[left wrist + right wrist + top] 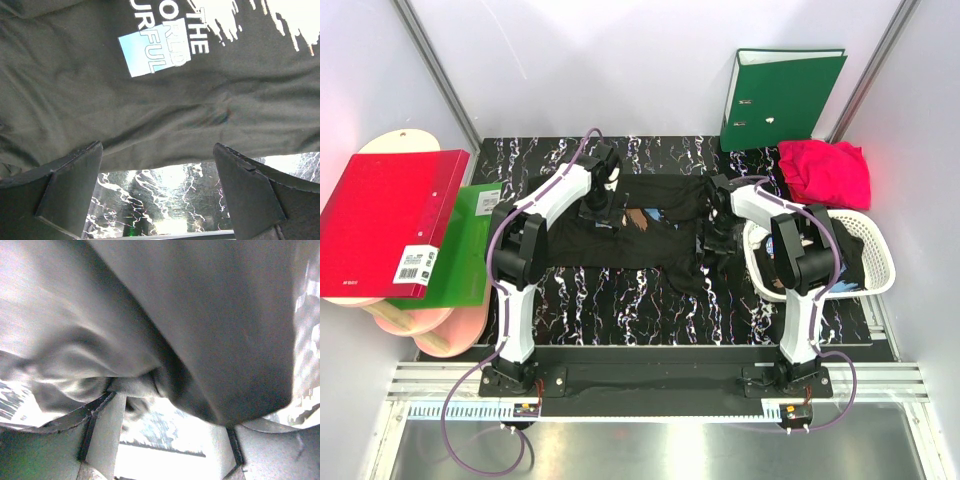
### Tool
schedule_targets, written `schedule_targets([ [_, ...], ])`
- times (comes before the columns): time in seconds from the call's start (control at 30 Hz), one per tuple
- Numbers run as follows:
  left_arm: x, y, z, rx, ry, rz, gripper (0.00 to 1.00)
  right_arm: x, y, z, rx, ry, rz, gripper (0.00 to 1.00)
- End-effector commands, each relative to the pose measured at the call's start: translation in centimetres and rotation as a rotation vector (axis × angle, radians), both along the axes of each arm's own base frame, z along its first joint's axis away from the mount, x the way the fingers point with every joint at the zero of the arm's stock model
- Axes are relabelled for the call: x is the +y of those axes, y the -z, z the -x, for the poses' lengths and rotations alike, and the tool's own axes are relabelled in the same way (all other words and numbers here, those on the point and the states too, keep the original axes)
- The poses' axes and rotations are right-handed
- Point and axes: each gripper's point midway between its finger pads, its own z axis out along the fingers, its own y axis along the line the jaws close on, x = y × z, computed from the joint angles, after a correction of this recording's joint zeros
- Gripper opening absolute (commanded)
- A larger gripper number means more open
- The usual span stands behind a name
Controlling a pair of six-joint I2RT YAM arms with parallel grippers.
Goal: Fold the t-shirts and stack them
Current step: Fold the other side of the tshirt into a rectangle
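A black t-shirt with a tan, white and blue chest print lies spread across the marbled table. My left gripper is over its left part. In the left wrist view that gripper is wide open, its fingers at the shirt's hem with bare table between them. My right gripper is at the shirt's bunched right side. Its jaws stand apart, and a fold of black cloth lies across the tips. A crimson-pink t-shirt lies crumpled at the back right.
A white lattice basket at the right holds more dark cloth. A green binder stands against the back wall. A red binder lies over a green one at the left, on round boards.
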Motion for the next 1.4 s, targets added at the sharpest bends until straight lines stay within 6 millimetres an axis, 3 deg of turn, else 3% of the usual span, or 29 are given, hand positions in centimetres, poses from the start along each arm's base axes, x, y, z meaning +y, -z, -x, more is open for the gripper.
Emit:
schedule_targets([
  [0.0,-0.2,-0.5,-0.2,-0.019,0.013,0.000,0.99,2.3,-1.8,-6.3,-0.267,-0.005,-0.098,0.65],
  [0.17,-0.4,-0.2,-0.2,-0.009,0.015,0.008,0.99,2.7,0.2,-6.5,-0.232,0.005,-0.104,0.62],
  [0.2,-0.4,-0.2,-0.1,-0.006,0.015,0.006,0.99,2.9,0.5,-6.5,-0.227,0.003,-0.110,0.43],
  [0.3,-0.3,-0.2,-0.1,-0.007,0.017,0.004,0.99,3.2,1.1,-6.5,-0.211,0.003,-0.126,0.10],
  [0.4,-0.2,-0.2,0.0,-0.006,0.017,0.002,0.99,3.5,-0.8,-6.8,-0.246,0.002,-0.150,0.00],
  [0.5,-0.3,0.0,0.0,-0.001,0.016,0.002,0.99,3.5,-3.2,-6.6,-0.284,0.004,-0.164,0.00],
  [0.6,-0.4,0.2,-0.1,0.004,0.015,0.004,0.99,3.0,-5.3,-5.0,-0.270,0.000,-0.165,0.00],
  [0.83,-0.6,0.2,-0.3,0.000,0.016,0.010,0.99,1.2,-9.4,1.4,-0.168,0.012,-0.159,0.00],
  [1.0,-0.9,0.5,-0.3,0.009,0.018,0.020,0.99,-0.5,-9.4,5.4,-0.040,0.013,-0.097,0.00],
  [1.13,-1.0,0.5,-0.2,0.014,0.018,0.026,0.99,-1.8,-8.4,7.4,0.046,0.004,-0.033,0.00],
  [1.17,-1.0,0.4,-0.2,0.012,0.018,0.027,0.99,-2.2,-8.0,7.7,0.064,-0.001,-0.008,0.05],
  [1.2,-1.1,0.4,-0.2,0.011,0.020,0.028,0.99,-2.7,-7.8,8.2,0.088,-0.004,0.017,0.35],
  [1.3,-1.0,0.3,-0.1,0.010,0.021,0.026,0.99,-3.1,-7.6,7.7,0.066,-0.016,0.040,0.71],
  [1.33,-1.1,0.3,0.0,0.013,0.023,0.025,0.99,-3.1,-8.1,7.6,0.042,-0.018,0.037,0.83],
  [1.37,-1.0,0.3,0.0,0.011,0.022,0.024,0.99,-3.0,-8.5,7.2,0.024,-0.021,0.029,0.85],
])
